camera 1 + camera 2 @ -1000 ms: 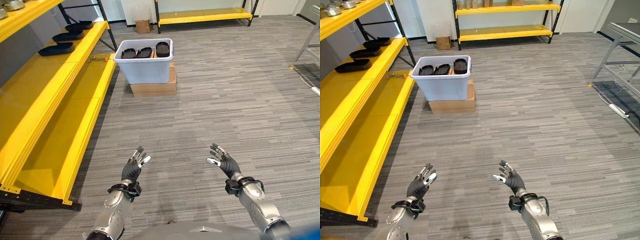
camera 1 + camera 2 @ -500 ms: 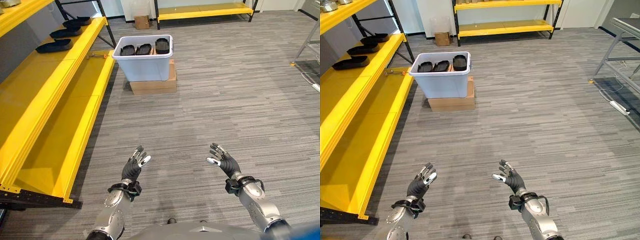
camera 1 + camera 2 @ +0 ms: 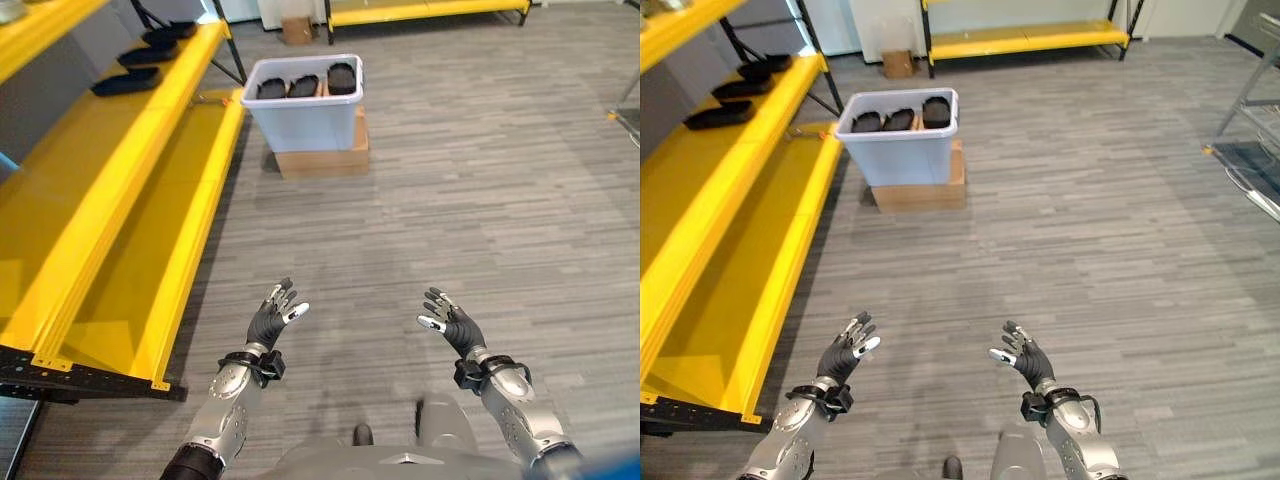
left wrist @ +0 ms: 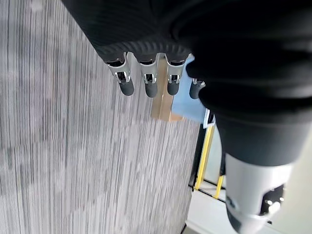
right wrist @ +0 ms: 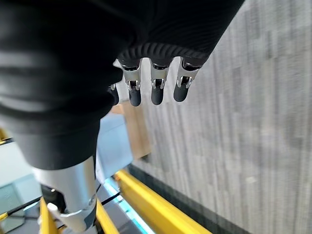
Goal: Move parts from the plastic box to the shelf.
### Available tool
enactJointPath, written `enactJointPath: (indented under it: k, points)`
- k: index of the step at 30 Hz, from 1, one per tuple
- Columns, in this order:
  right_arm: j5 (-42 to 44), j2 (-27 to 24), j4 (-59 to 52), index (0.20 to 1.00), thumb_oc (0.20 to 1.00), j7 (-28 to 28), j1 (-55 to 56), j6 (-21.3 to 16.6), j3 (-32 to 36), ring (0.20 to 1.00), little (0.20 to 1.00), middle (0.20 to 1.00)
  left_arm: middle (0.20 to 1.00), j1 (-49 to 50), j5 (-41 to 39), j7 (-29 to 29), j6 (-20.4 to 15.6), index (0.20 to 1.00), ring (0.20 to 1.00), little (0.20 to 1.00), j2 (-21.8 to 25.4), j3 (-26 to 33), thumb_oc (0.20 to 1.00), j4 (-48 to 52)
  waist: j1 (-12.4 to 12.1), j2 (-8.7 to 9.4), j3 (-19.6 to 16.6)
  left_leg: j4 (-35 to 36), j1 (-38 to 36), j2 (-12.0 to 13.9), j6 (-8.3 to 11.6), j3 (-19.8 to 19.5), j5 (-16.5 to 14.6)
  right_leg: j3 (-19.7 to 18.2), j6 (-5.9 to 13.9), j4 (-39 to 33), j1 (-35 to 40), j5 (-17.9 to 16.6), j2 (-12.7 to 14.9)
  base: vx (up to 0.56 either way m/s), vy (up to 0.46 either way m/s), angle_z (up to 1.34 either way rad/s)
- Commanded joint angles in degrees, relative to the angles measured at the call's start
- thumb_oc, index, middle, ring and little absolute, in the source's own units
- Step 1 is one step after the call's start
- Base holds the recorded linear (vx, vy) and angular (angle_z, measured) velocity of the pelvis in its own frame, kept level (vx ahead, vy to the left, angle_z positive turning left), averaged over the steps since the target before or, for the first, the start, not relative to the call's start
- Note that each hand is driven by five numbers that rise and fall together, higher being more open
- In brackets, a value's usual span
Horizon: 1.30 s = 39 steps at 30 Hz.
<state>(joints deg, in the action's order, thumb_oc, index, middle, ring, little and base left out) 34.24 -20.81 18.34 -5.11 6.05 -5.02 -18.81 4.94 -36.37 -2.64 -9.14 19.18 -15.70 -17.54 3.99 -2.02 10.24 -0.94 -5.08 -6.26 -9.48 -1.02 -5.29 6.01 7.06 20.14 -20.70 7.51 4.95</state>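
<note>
Since a second ago your whole view has been shifting: the camera has moved, so the box is sitting higher and further right in the picture, while both hands are keeping the same pose, raised and empty.

You are looking down at a grey carpet floor [image 3: 480,200] with a fine striped weave. Along your left, a long yellow shelf [image 3: 110,200] of smooth painted metal is running away from you in flat tiers on dark posts. Ahead, well apart from your hands, the plastic box [image 3: 305,115] is standing: a pale blue, smooth-walled rectangular tub with a rolled rim, resting on a flat brown cardboard carton [image 3: 322,160]. Three black parts [image 3: 303,84], rounded and shallow like trays, are lying side by side inside it. More black parts of the same shape [image 3: 125,82] are lying on the upper shelf tier, further back on the left.

Your left hand [image 3: 268,320] is hovering over the carpet with its fingers straight and spread, touching nothing. Your right hand [image 3: 450,324] is mirroring it, fingers loosely fanned, holding nothing.
</note>
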Motion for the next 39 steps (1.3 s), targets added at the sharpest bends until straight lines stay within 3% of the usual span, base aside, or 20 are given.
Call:
enactJointPath:
  k: [1,4,7,10,11,13,16,17,18,19,20,24,25,27,28,32,34,35,38,39]
  points:
    - [0.94,0.05,-1.45,1.0,1.0,-0.75,-2.4,-2.27,-1.25,1.0,1.0,1.0,1.0,0.69,1.45,-1.63,-1.89,1.0,1.0,1.0,1.65,1.33,1.0,4.45,0.56,3.02,-2.16,1.73,-5.04,-0.43,3.81,-0.58,-4.84,3.95,1.5,-17.35,1.9,-14.67,-1.23,0.35,-0.05,0.22]
    - [0.62,-0.03,-2.74,1.0,1.0,-0.43,-2.62,-2.1,-1.69,1.0,1.0,1.0,1.0,0.32,1.17,-1.69,-1.89,1.0,1.0,1.0,1.17,0.87,1.0,4.21,1.44,3.54,-2.77,2.31,-8.05,-0.11,4.79,-1.98,-6.29,3.1,1.73,-20.9,2.36,-16.23,-1.91,0.33,-0.063,0.29]
    - [1.96,-0.35,-3.24,1.0,1.0,-0.53,-1.17,-2.09,-1.45,1.0,1.0,1.0,1.0,0.05,0.6,-1.92,-1.89,1.0,1.0,1.0,-0.22,-0.27,1.0,3.06,2.33,3.63,-5.81,1.61,-10.73,1.66,6.1,-3.32,-8.92,1.9,-0.35,-20.99,5.23,-15.92,-3.69,0.38,-0.136,0.58]
    - [2.69,-1.16,-3.97,1.0,1.0,-0.37,-1.07,-2.58,-0.97,1.0,1.0,1.0,1.0,-0.52,-0.32,-1.6,-1.93,1.0,1.0,1.0,-0.65,-1.19,1.0,3.06,3.11,2.2,-7.67,-2.11,-10.75,4.37,7.81,-4.14,-8.18,2.87,-2.02,-17.24,4.28,-13.57,-5.4,0.49,-0.185,0.74]
    - [2.78,-1.34,-4.01,1.0,1.0,-0.4,-1.04,-2.52,-0.65,1.0,1.0,1.0,1.0,-0.52,-0.6,-1.8,-1.91,1.0,1.0,1.0,-0.55,-1.26,1.0,3.44,3.0,1.9,-7.91,-3.26,-10.91,5.26,8.65,-3.89,-7.22,3.85,-2.4,-16.19,4.71,-12.41,-5.69,0.58,-0.208,0.25]
    - [3.21,-1.73,-3.3,1.0,1.0,0.0,-0.95,-2.84,-0.25,1.0,1.0,1.0,1.0,-0.41,-1.18,-1.6,-1.92,1.0,1.0,1.0,-0.4,-1.74,1.0,3.32,2.82,1.03,-8.13,-12.48,-8.7,7.37,12.52,-3.26,1.17,4.6,-4.49,-15.41,8.18,-9.66,-8.05,0.54,-0.216,0.12]
    - [3.55,-2.78,-2.81,1.0,1.0,0.6,-0.96,-2.99,-0.04,1.0,1.0,1.0,1.0,0.84,-2.32,-0.96,-1.66,1.0,1.0,1.0,0.5,-1.31,1.0,4.95,0.05,3.94,-5.53,-40.23,4.0,5.63,16.16,-3.48,13.78,2.95,-7.3,-17.21,15.04,-6.72,-8.02,0.31,-0.198,-0.19]
    - [3.55,-2.76,-2.79,1.0,1.0,0.6,-0.98,-3.0,-0.02,1.0,1.0,1.0,1.0,0.84,-2.32,-0.94,-1.63,1.0,1.0,1.0,0.53,-1.31,1.0,4.99,0.0,3.83,-5.39,-40.58,4.07,5.76,16.17,-3.46,13.6,2.95,-7.32,-17.17,15.09,-6.72,-8.17,0.29,-0.208,-0.37]
    - [3.55,-3.24,-3.22,1.0,1.0,1.03,-0.91,-3.11,0.27,1.0,1.0,1.0,1.0,1.62,-2.57,-1.32,-1.5,1.0,1.0,1.0,0.97,-1.18,1.0,6.33,-1.53,5.48,-3.67,-43.5,10.38,4.69,13.43,-1.97,10.6,1.96,-7.77,-18.05,18.07,-6.02,-6.99,0.13,-0.078,-0.26]
    - [3.54,-3.25,-3.24,1.0,1.0,1.04,-0.89,-3.1,0.3,1.0,1.0,1.0,1.0,1.64,-2.58,-1.31,-1.46,1.0,1.0,1.0,0.98,-1.19,1.0,6.38,-1.78,5.05,-3.47,-44.19,10.41,5.18,13.4,-1.84,10.02,1.83,-7.78,-17.99,18.2,-5.96,-7.47,0.3,-0.104,-0.25]
    - [3.7,-3.3,-2.87,1.0,1.0,1.45,-1.05,-3.23,0.49,1.0,1.0,1.0,1.0,2.22,-2.98,-1.25,-1.51,1.0,1.0,1.0,1.22,-1.03,1.0,6.54,-3.37,5.96,-2.39,-40.9,17.83,4.74,10.89,0.61,5.15,0.86,-7.55,-18.45,20.86,-5.1,-6.58,0.16,-0.015,-0.31]
    - [3.16,-3.23,-2.26,1.0,1.0,1.47,-0.68,-3.44,0.91,1.0,1.0,1.0,1.0,3.44,-2.85,-1.46,-1.68,1.0,1.0,1.0,2.0,-0.46,1.0,6.63,-4.65,6.89,-2.3,-28.3,21.87,6.13,9.32,1.79,3.62,-0.69,-6.93,-18.87,23.74,-3.43,-6.15,0.32,0.047,-0.32]
    - [2.25,-2.95,-1.68,1.0,1.0,1.51,-0.54,-3.67,0.55,1.0,1.0,1.0,1.0,3.72,-2.65,-1.21,-1.78,1.0,1.0,1.0,1.9,0.04,1.0,5.82,-5.44,6.16,-2.47,-11.08,22.27,8.01,10.56,0.55,9.98,-1.25,-6.68,-20.07,26.52,-2.31,-7.18,0.37,0.107,-0.07]
    - [1.9,-2.93,-1.51,1.0,1.0,1.49,-0.56,-3.74,0.38,1.0,1.0,1.0,1.0,3.71,-2.51,-1.1,-1.84,1.0,1.0,1.0,1.89,0.1,1.0,5.64,-5.79,5.89,-2.34,-5.03,21.57,8.32,10.97,0.05,12.01,-1.66,-6.65,-20.75,28.01,-1.88,-7.62,0.36,0.109,-0.14]
    - [0.9,-2.76,-1.15,1.0,1.0,1.36,-1.1,-3.64,-0.2,1.0,1.0,1.0,1.0,3.32,-1.98,-0.74,-2.02,1.0,1.0,1.0,1.72,0.96,1.0,5.4,-6.92,5.5,-2.35,0.59,21.34,7.98,11.73,-2.83,14.22,-3.09,-6.29,-21.5,29.84,-0.95,-8.39,0.33,0.13,-0.27]
    - [0.4,-1.71,-1.06,1.0,1.0,0.18,-1.2,-2.84,-1.35,1.0,1.0,1.0,1.0,3.34,-2.35,-0.72,-2.42,1.0,1.0,1.0,1.25,1.23,1.0,5.3,-7.48,5.24,-4.82,2.2,19.08,8.66,11.55,-2.2,15.47,-4.07,-5.2,-20.72,32.26,1.56,-6.81,0.39,0.215,-0.56]
    - [0.64,-1.42,-1.32,1.0,1.0,0.12,-1.19,-2.77,-1.54,1.0,1.0,1.0,1.0,3.4,-2.49,-0.66,-2.44,1.0,1.0,1.0,1.22,1.26,1.0,5.45,-7.58,5.61,-5.62,1.26,18.68,8.1,10.86,-1.72,14.54,-4.09,-4.65,-19.63,32.46,2.31,-5.81,0.32,0.215,-0.39]
    - [0.61,-0.68,-1.83,1.0,1.0,-0.29,-1.19,-2.38,-1.93,1.0,1.0,1.0,1.0,3.19,-2.63,-0.49,-2.39,1.0,1.0,1.0,1.37,1.31,1.0,5.52,-7.75,6.3,-6.13,-2.33,19.15,6.52,9.34,-0.28,11.98,-3.36,-3.32,-16.09,32.68,2.7,-3.66,0.36,0.265,-0.26]
    - [0.26,0.01,-2.31,1.0,1.0,-0.89,-1.06,-2.03,-2.11,1.0,1.0,1.0,1.0,3.34,-2.48,-0.35,-2.08,1.0,1.0,1.0,2.05,1.31,1.0,5.39,-7.84,7.19,-6.85,-5.56,18.17,3.94,7.3,0.41,7.9,-3.19,-0.74,-6.59,29.8,-1.5,-0.96,0.42,0.31,-0.08]
    - [0.38,0.23,-2.31,1.0,1.0,-1.15,-0.88,-2.19,-2.05,1.0,1.0,1.0,1.0,3.46,-2.42,-0.13,-2.01,1.0,1.0,1.0,2.34,1.1,1.0,5.72,-7.72,7.73,-6.69,-6.71,17.66,2.51,6.38,0.54,6.45,-3.89,0.98,-0.68,27.88,-6.08,-0.19,0.25,0.245,0.12]
